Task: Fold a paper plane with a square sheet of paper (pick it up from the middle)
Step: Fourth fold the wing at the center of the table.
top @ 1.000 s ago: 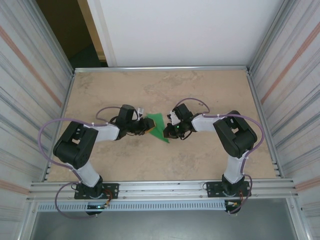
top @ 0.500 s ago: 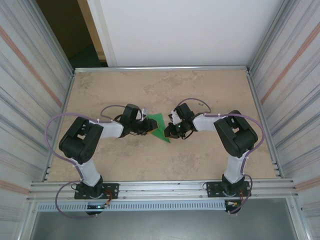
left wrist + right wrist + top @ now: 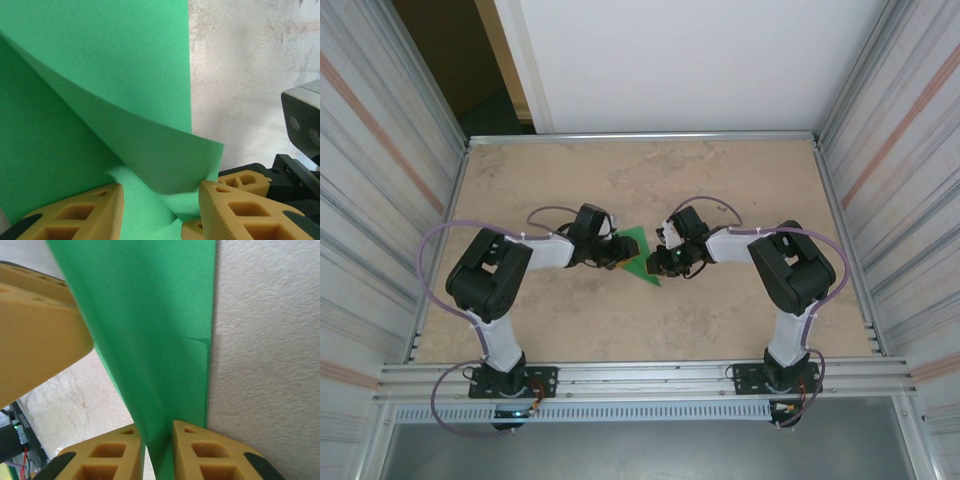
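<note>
The square sheet of paper [image 3: 638,256] is bright green and creased into a triangle, lying on the table between both grippers. In the left wrist view the paper [image 3: 90,85] shows a curled upper layer. My left gripper [image 3: 618,253] is open, its fingers [image 3: 75,215] standing wide apart astride the sheet, and the curl's edge brushes the right-hand finger. My right gripper [image 3: 661,262] is at the paper's right edge. Its two fingers [image 3: 210,452] sit close together, with a raised fold of the paper [image 3: 150,330] running through the narrow gap between them.
Beige tabletop [image 3: 720,180] lies all round, fenced by a metal rail [image 3: 640,136] at the back and ribbed side walls. The other gripper's tan finger [image 3: 35,330] looms at the upper left of the right wrist view.
My left arm has swung its elbow to the right and pushed its gripper a little further onto the paper. The right arm has stayed where it was.
</note>
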Motion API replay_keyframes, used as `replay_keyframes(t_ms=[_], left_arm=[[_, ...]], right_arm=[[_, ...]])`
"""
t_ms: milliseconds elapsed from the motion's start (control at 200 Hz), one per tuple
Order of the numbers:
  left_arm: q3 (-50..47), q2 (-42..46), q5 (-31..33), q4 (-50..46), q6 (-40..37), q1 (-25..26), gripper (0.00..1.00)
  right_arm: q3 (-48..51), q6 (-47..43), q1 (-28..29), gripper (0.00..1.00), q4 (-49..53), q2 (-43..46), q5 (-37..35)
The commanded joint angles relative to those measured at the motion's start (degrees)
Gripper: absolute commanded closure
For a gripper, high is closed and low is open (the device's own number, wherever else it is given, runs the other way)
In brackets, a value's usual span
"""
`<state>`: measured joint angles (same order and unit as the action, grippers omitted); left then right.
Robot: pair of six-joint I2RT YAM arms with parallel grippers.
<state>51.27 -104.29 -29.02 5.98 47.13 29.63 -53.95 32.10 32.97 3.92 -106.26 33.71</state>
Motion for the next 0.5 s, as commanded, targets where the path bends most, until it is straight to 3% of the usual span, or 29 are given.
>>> replay_keyframes(t_ms=[0,496], left_arm=[[2.00,-2.31,3.49,-8.25,-2.29,0.64,0.56],[12.01,-10.00,9.30,-28.59,-4.75,2.01,0.50]], right_arm=[[2.15,-1.92,-0.28,0.76,0.35,1.63,-0.11],[3.71,-1.82,-0.58,0.76,-0.50,4.25,-0.44]])
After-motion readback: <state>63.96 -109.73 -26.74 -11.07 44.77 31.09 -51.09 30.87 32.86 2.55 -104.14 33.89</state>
